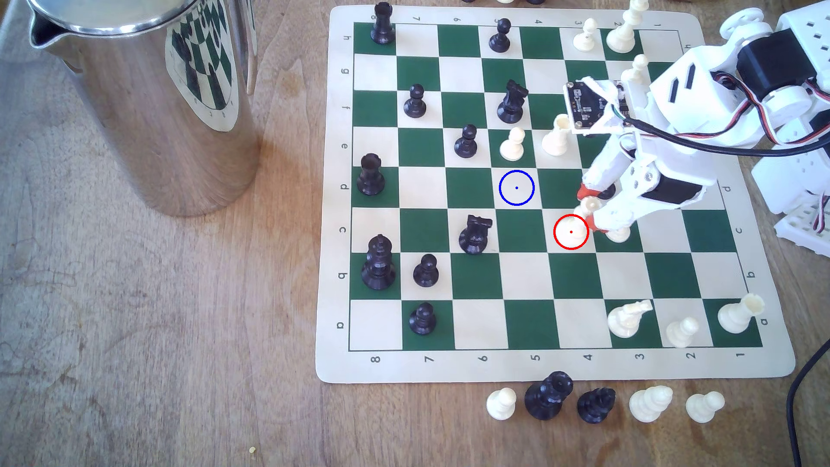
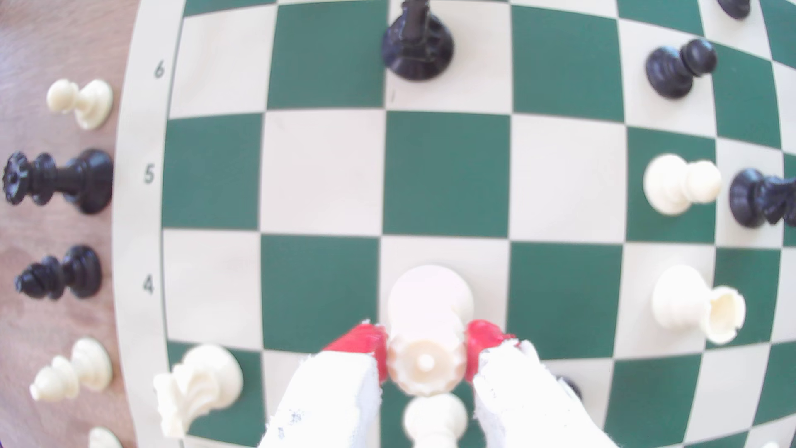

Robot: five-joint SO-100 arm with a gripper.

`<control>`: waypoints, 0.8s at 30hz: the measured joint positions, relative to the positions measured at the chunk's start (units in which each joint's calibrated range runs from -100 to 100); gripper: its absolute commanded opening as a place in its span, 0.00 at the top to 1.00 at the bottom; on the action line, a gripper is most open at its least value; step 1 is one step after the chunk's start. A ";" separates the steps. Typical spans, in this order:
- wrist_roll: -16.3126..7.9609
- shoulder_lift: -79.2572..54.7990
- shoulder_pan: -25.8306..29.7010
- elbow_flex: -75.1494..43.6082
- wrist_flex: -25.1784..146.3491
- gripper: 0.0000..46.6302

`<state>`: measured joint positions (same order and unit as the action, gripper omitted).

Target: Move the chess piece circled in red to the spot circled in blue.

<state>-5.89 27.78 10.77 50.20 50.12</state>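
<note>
White queen [image 2: 426,331] stands on the red-ringed cream square [image 1: 571,242] — crown [image 1: 588,204] pinched between the gripper's [image 2: 426,366] red fingertips [image 2: 366,340], both pads touching. Lift straight up until its base clears the white pawn [image 1: 513,144], carry to the blue-ringed square [image 1: 516,188], lower upright. In the exterior view the arm hides the queen's stem — whether its base is off the board is unclear.

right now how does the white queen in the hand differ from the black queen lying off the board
The white queen is cream, stands on the board and is pinched between the hand's red fingertips. The black queen is black, rests untouched on the wood beside the board. Both have scalloped crowns.
</note>
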 measured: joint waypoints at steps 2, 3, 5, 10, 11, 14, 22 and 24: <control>0.00 0.00 0.00 -0.18 0.00 0.99; 0.00 0.00 0.00 -0.36 0.00 0.99; 0.00 0.00 0.00 -1.54 0.72 0.99; 0.00 0.00 -1.55 -6.06 4.54 0.99; 0.00 0.25 -1.33 -8.04 6.22 0.99; 0.00 0.50 -2.14 -11.84 8.53 0.99; -0.59 -1.17 -5.75 -17.26 9.00 0.99; -0.59 -3.69 -6.78 -17.35 7.81 0.99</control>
<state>-6.47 24.09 3.98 32.85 57.93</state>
